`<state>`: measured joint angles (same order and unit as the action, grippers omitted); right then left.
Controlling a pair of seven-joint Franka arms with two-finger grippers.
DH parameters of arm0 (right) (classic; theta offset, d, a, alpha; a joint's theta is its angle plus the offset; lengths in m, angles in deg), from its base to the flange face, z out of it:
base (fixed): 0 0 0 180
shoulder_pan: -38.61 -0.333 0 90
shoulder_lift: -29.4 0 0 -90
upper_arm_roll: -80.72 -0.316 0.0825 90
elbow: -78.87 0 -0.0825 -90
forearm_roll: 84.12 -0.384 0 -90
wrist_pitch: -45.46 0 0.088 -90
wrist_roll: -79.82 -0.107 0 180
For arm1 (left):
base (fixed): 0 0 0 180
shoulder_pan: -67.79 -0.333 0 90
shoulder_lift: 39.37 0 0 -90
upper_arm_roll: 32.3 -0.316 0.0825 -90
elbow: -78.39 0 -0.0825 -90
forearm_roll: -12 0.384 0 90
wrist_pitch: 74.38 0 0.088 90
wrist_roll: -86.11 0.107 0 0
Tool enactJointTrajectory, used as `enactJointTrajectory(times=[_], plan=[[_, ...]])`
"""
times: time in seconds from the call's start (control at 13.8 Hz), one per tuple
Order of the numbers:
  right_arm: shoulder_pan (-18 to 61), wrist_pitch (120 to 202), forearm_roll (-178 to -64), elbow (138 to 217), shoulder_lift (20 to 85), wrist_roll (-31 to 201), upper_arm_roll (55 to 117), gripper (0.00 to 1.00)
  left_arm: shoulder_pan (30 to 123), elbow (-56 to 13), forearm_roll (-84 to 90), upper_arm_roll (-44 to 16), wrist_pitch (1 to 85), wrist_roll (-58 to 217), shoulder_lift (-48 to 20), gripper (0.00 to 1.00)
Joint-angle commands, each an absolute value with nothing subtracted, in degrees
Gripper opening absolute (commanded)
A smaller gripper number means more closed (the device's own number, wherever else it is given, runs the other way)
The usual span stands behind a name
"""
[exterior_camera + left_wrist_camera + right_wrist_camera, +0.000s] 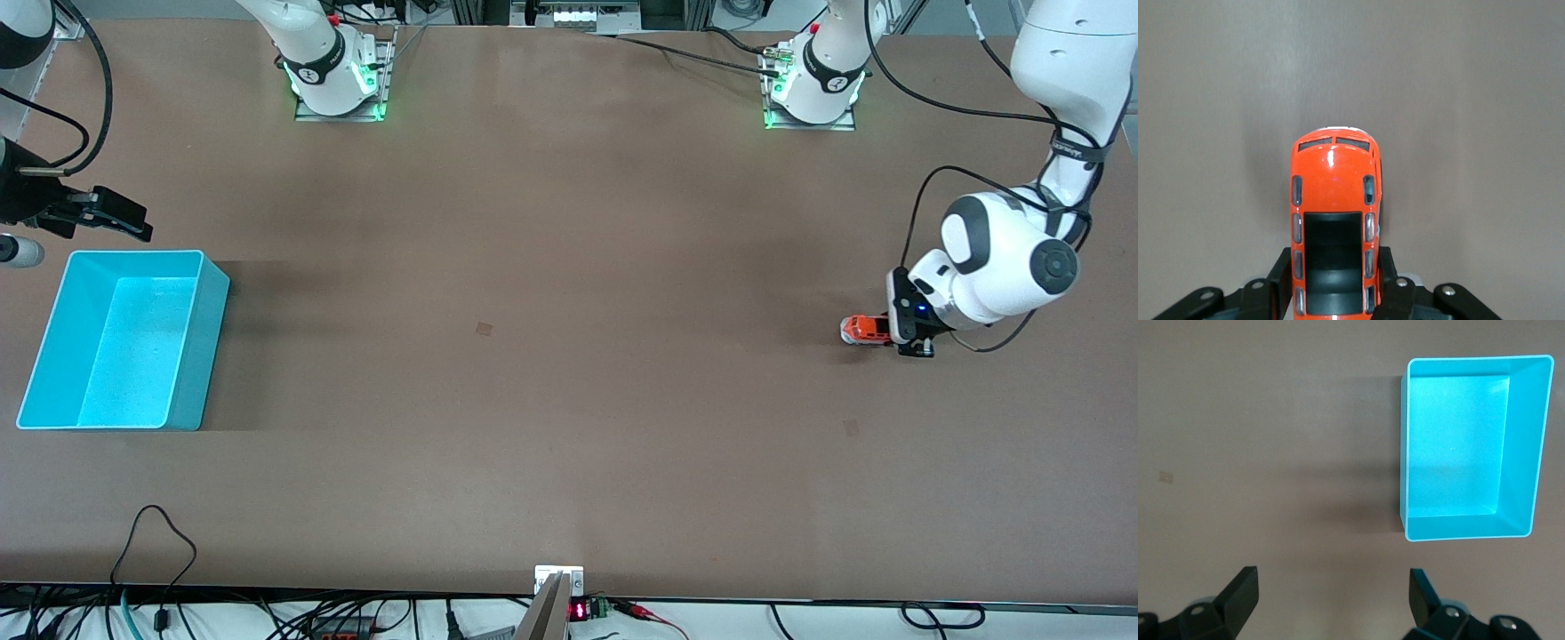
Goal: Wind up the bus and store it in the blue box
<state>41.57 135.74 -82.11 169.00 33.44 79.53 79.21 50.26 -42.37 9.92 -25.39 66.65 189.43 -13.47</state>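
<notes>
The orange bus (864,330) with its dark roof panel sits at table level near the left arm's end of the table. My left gripper (892,333) is shut on its rear part. In the left wrist view the two black fingers (1279,273) press against both sides of the bus (1333,193), and its whitish front points away from the gripper (1333,275). The blue box (200,356) stands empty at the right arm's end. My right gripper (124,218) is open and empty, up over the table beside the box's wall farthest from the front camera. Its wrist view shows the gripper (1333,587) and the box (1521,453).
Two small square marks (484,328) (852,428) lie on the brown table. The arm bases (338,80) (813,89) stand along the edge farthest from the front camera. Cables and a small device (558,582) lie at the near edge.
</notes>
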Motion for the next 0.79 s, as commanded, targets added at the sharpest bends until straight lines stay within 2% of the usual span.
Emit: enactJointTrajectory(times=[0.0, 0.65, 0.72], plan=[[41.8, 135.5, -82.5, 168.8, 33.2, 79.5, 79.0, 1.0, 46.8, -37.4, 10.5, -25.4, 63.7, 194.8, -9.7, 0.35], [41.5, 135.6, -82.5, 168.7, 33.3, 79.5, 79.0, 1.0, 38.3, -33.8, 10.4, -25.7, 61.5, 199.8, -6.4, 0.38], [41.5, 135.6, -82.5, 168.7, 33.3, 79.4, 79.0, 1.0, 38.3, -32.6, 10.4, -25.8, 60.4, 199.8, -6.4, 0.47]])
